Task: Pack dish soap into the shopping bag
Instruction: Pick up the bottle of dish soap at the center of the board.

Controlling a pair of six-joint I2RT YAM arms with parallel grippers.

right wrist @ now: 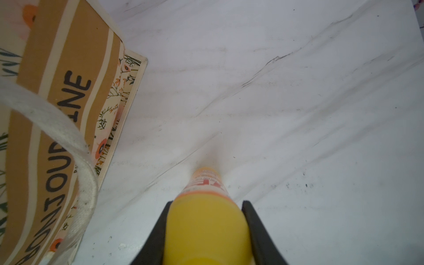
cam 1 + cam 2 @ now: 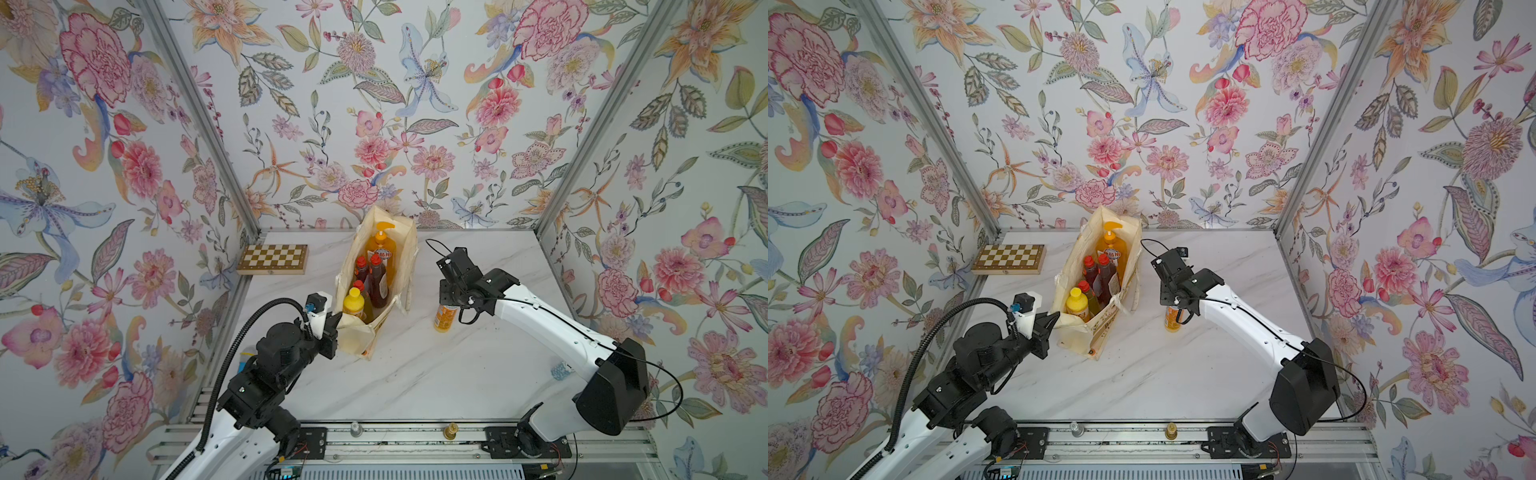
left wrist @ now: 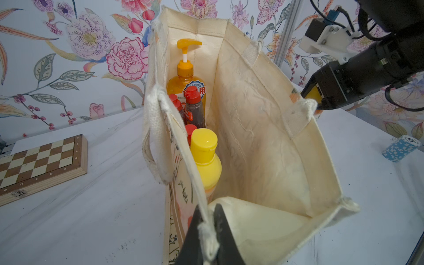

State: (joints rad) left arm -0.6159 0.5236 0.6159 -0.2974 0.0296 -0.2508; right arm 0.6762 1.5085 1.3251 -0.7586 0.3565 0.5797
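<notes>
Yellow-capped orange bottle point(image 2: 442, 319) gripped beside the shopping bag point(image 2: 405, 257)
The right pincer point(image 1: 207, 204) clamps its cap, bottle upright on the table point(image 2: 415, 374); the left pincer point(image 3: 208, 206) pinches the bag's rim, five bottles point(image 2: 377, 279) inside.

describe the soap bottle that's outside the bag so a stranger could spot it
Find the cream canvas tote standing on the white marble table. Beside it, on the right arm's side, one orange dish soap bottle stands on the tabletop. Unlike the bottles inside the tote, it is out in the open, its yellow cap clamped in the right gripper.
</notes>
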